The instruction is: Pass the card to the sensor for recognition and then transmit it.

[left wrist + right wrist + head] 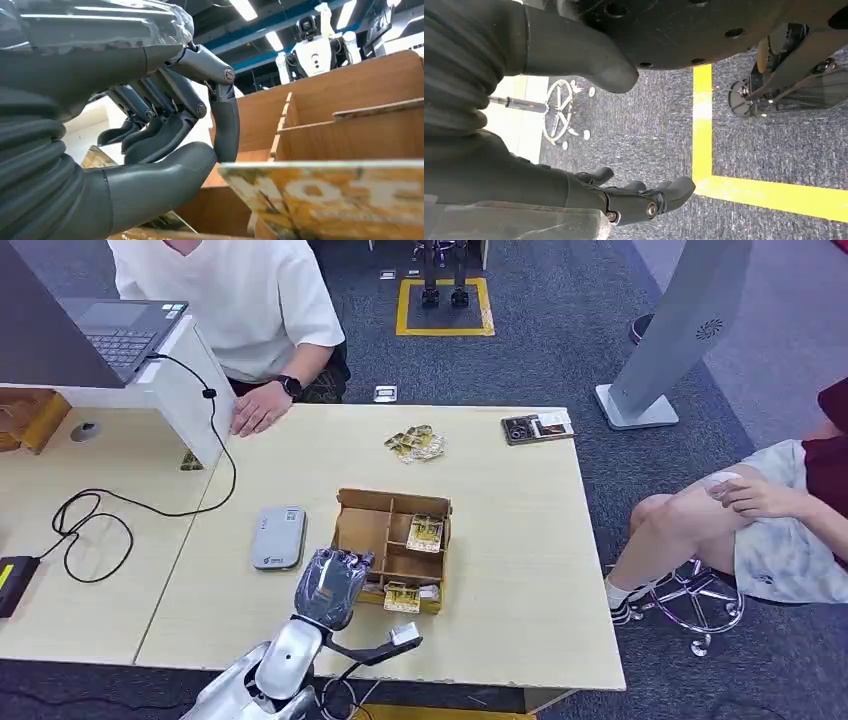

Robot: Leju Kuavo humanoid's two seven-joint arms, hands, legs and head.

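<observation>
A cardboard box (361, 523) with compartments stands mid-table and holds yellow cards (425, 532), with another card (402, 596) at its near edge. My left hand (330, 586) hovers over the box's near-left corner. In the left wrist view its fingers (165, 127) curl down toward a compartment, with the index fingertip against the thumb (150, 182) and nothing between them. A yellow card (330, 200) stands close in front. The grey sensor (278, 537) lies flat just left of the box. My right hand (634, 200) hangs over the carpet, fingers apart and empty.
A loose pile of cards (415, 444) lies at the table's far side, with a dark booklet (537, 427) at the far right corner. A person's hand (262, 408) rests on the far edge beside a laptop stand (185, 390). Another person sits at the right (740, 520). Black cables (95, 520) lie at the left.
</observation>
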